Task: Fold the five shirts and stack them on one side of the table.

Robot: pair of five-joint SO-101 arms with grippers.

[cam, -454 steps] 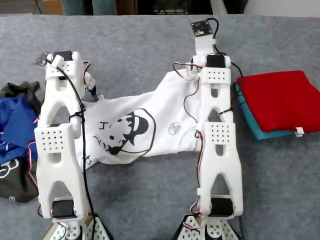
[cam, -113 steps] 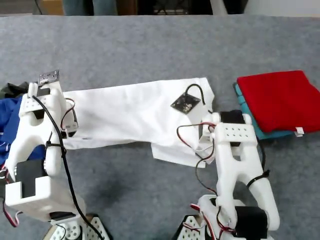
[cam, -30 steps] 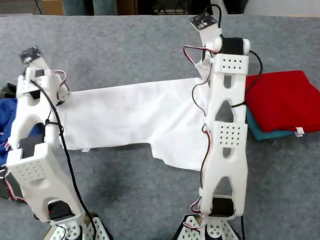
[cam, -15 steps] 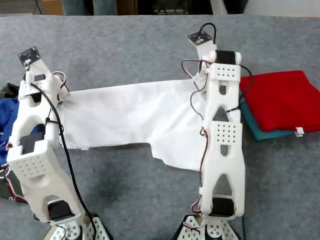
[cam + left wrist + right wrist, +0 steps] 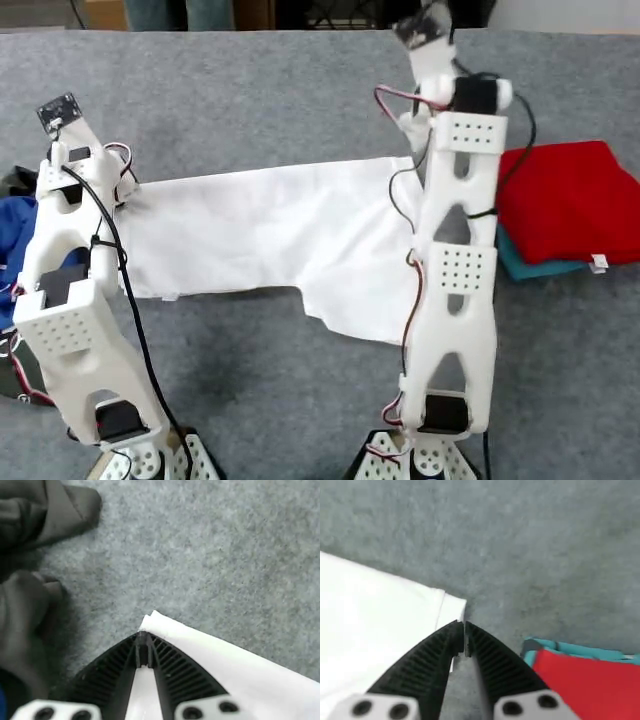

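Our left claw (image 5: 143, 652) is pinching, jaws closed, a corner of the white shirt (image 5: 270, 235), which is lying half-folded across the table (image 5: 250, 90). Our right claw (image 5: 464, 639) is closed at the opposite corner (not gripping the cloth). We are judging two done, the red shirt (image 5: 560, 200) stacked on the teal shirt (image 5: 515, 262). The blue shirt (image 5: 30, 235) and dark shirt (image 5: 30, 510) are waiting.

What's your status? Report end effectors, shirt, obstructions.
Left end effector shut on white shirt corner. Right end effector shut, empty, above other far corner. Folded red shirt close beside right arm.
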